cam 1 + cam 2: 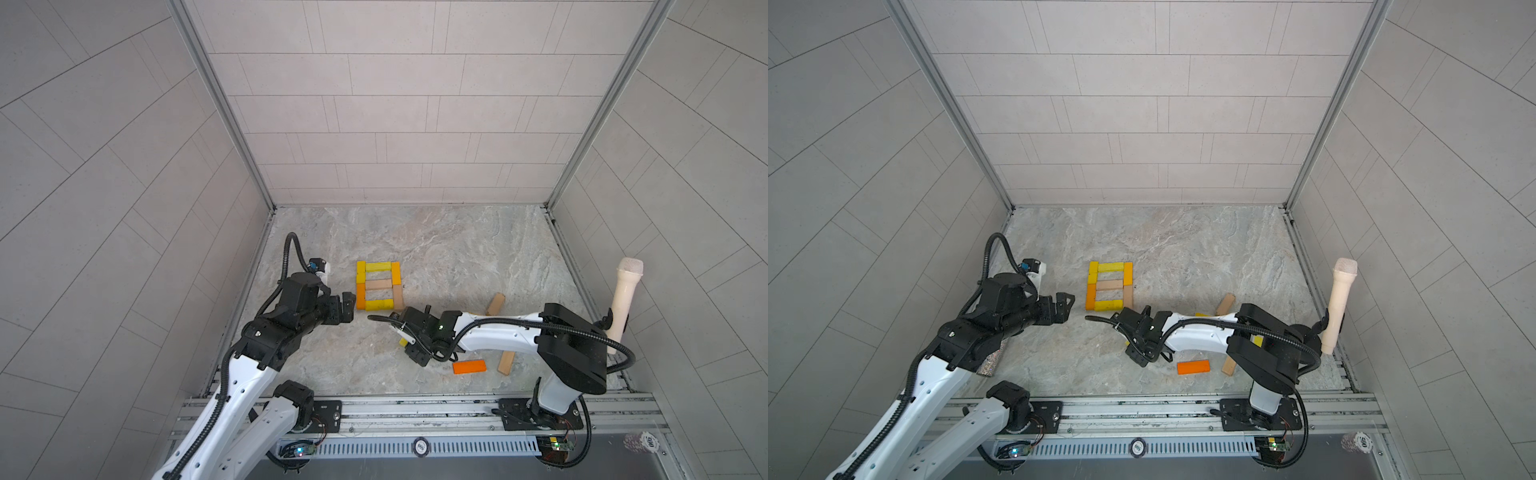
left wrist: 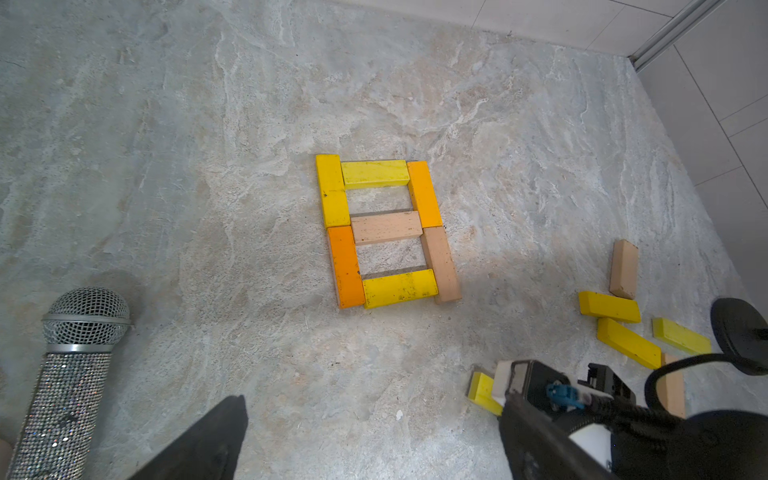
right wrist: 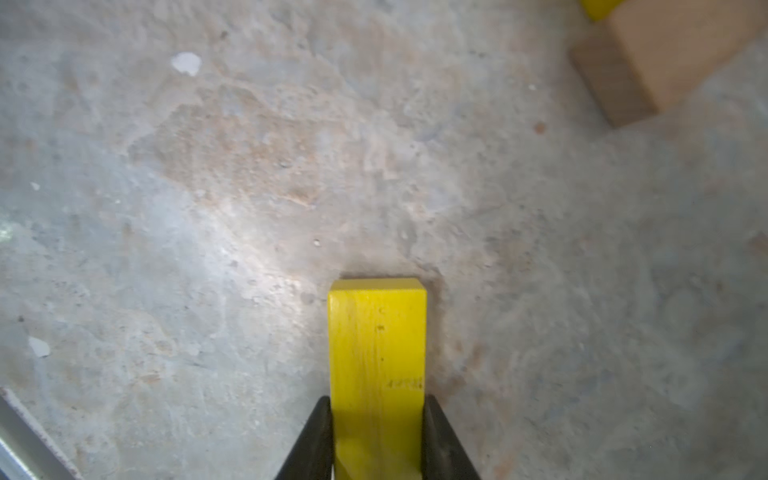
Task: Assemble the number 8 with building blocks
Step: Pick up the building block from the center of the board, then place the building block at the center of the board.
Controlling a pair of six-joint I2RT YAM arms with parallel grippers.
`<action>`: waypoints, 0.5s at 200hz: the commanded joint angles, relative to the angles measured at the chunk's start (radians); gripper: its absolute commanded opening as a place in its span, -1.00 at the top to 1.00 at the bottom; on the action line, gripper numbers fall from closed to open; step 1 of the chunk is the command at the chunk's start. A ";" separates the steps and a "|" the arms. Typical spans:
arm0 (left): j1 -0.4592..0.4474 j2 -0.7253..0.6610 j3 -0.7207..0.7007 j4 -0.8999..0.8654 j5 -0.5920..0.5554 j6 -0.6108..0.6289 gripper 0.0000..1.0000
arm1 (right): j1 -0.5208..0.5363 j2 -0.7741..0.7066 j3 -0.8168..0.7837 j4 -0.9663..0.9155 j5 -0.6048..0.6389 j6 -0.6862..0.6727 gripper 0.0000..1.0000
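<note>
Yellow block clamped in right hand — plain wrist-side only, left hand spread

Looks like a robotics lab test cell. Boxed in on three sides by pale tiled panels held in bare aluminium corner posts. Floored with a stone-patterned tabletop. Fronted by a metal rail carrying a left robot arm and a right robot arm, both white and black, beside a slotted cable duct and exposed circuit boards with lit LEDs. Strewn with toy building blocks and a glittery microphone.
</note>
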State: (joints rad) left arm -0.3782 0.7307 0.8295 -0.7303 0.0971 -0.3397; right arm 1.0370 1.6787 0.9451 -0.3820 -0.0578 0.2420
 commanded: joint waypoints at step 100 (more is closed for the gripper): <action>-0.005 0.003 -0.011 0.139 0.312 0.051 -1.00 | -0.325 -0.179 -0.023 -0.007 0.031 0.171 0.51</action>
State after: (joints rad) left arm -0.3782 0.7254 0.8146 -0.6456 0.3069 -0.3199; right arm 0.7609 1.5173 0.8894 -0.3492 -0.0605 0.3786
